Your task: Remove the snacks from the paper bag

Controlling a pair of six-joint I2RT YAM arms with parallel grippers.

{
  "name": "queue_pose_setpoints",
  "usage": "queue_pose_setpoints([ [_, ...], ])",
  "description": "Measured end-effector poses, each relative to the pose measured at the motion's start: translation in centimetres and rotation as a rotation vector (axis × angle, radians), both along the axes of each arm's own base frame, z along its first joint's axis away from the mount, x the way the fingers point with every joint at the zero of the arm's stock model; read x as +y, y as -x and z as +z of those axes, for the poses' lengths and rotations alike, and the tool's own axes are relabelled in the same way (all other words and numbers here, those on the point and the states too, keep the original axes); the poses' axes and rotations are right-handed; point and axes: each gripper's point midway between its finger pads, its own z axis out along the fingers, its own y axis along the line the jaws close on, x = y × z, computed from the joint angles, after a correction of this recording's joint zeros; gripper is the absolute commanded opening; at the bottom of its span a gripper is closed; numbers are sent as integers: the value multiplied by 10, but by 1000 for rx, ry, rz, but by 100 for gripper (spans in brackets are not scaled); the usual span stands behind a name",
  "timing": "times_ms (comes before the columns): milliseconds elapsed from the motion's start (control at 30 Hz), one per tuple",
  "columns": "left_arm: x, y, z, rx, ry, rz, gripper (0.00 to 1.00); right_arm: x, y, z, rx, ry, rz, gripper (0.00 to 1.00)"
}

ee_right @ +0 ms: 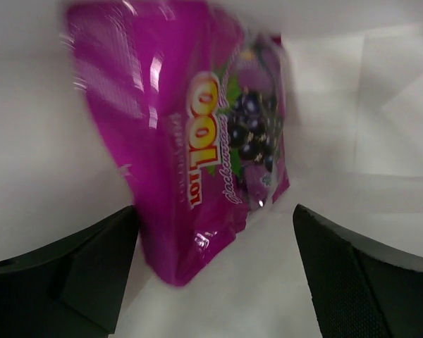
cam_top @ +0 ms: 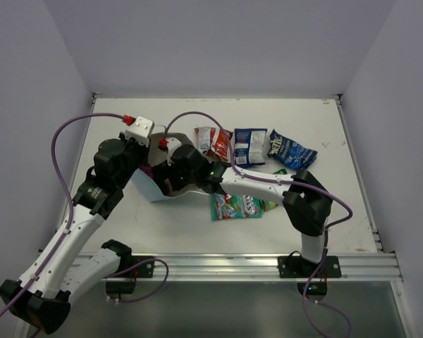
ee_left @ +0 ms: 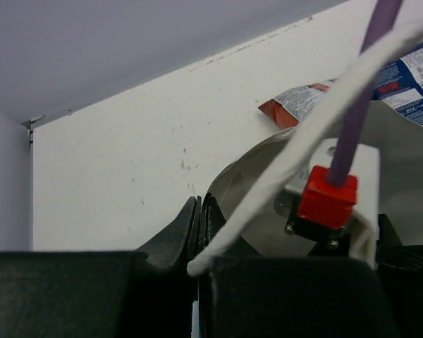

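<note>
Right gripper (ee_right: 215, 215): black fingers (ee_right: 63, 271) spread wide, reaching inside light blue paper gift bag (cam_top: 148, 189) lying on its side on white table (cam_top: 344, 225). Between them, unpinched: glossy crinkled magenta packet (ee_right: 190, 141) with berry print, blurred, resting on bag's white inner wall. One finger just beside its lower edge; contact cannot be told.

Left gripper (ee_left: 201, 211): fingers pressed together on bag's rim, thin sliver of paper between. Thin white string handle (ee_left: 303, 134) slanting across that view, in front of red plug (ee_left: 328, 197) and purple cable (ee_left: 359, 91).

Outside the bag, in a row on the table: red-white packet (cam_top: 213, 141), dark blue packet (cam_top: 250, 146), second dark blue packet (cam_top: 290, 150). Nearer: teal candy-picture packet (cam_top: 235, 206), with green packet (cam_top: 269, 205) mostly hidden under right arm.
</note>
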Motion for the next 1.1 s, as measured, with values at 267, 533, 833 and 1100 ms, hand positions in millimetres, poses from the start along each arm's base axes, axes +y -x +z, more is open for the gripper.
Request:
queue_pose_setpoints([
  [267, -7, 2, 0, 21, 57, -15, 0, 10, -2, -48, 71, 59, -4, 77],
  [533, -8, 4, -2, 35, 78, -16, 0, 19, -6, -46, 59, 38, 4, 9],
  [833, -7, 4, -3, 39, 73, -6, 0, 16, -7, -44, 20, 48, 20, 0],
  [1100, 0, 3, -4, 34, 54, 27, 0, -12, 3, 5, -69, 56, 59, 0],
])
